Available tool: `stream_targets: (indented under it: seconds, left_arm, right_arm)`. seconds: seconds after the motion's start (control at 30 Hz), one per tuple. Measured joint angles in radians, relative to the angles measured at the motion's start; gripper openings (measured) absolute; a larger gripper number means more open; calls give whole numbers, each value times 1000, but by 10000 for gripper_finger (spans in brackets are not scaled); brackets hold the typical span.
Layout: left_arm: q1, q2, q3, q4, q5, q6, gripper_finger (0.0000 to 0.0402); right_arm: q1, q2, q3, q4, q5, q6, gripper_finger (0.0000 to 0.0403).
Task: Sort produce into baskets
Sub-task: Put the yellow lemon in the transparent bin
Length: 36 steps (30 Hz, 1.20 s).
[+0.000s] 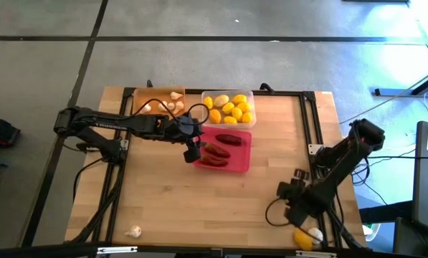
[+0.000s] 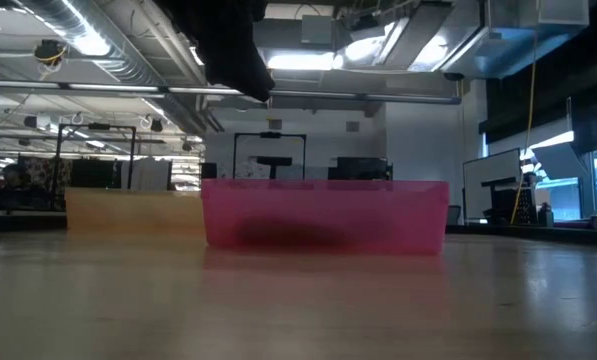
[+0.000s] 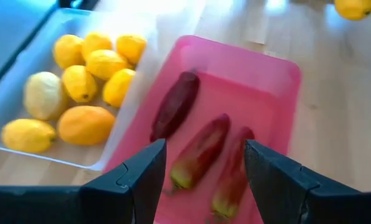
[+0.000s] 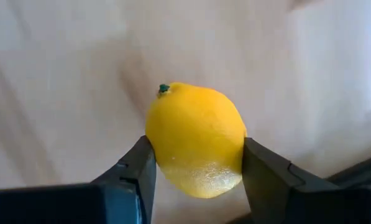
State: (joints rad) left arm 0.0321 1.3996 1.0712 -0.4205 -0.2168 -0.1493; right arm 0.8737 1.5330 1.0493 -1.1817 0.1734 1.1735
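While my left gripper (image 3: 201, 180) is hanging empty and spread over the pink tray (image 1: 244, 159), my right gripper (image 4: 197, 171) is pinching a lemon (image 4: 196, 138) at the table's near-right corner; firm, light, rounded, so I'm squeezing across its middle.

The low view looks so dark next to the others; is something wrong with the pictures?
Low view: backlit by bright ceiling lights, so the pink tray looks dim. High view: glare whitens the floor at upper right. Right wrist view: the lemon is sharp, the table behind blurred.

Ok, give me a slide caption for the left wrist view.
Left gripper, fingers open, above the pink tray holding three red chili peppers, beside the clear tray of lemons.
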Motion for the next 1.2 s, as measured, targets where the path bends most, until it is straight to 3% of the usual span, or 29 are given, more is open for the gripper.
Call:
stream_targets:
  seconds: [0.1,0.3,0.4,0.77,1.2]
  left_arm:
    - [-1,11,-1,3,-39,1,210]
    - [-2,14,-98,180,-42,29,210]
    - [-1,14,-149,252,-42,32,210]
    - [-1,14,-242,416,-42,36,210]
    - [25,14,-247,413,-42,190,210]
  right_arm:
    - [-49,-45,0,-17,86,-38,175]
    - [-164,-108,1,-32,336,-111,176]
    - [-238,-116,1,-32,405,-173,176]
    - [-561,-116,1,41,448,-514,177]
    - [-905,-116,2,397,433,-985,177]
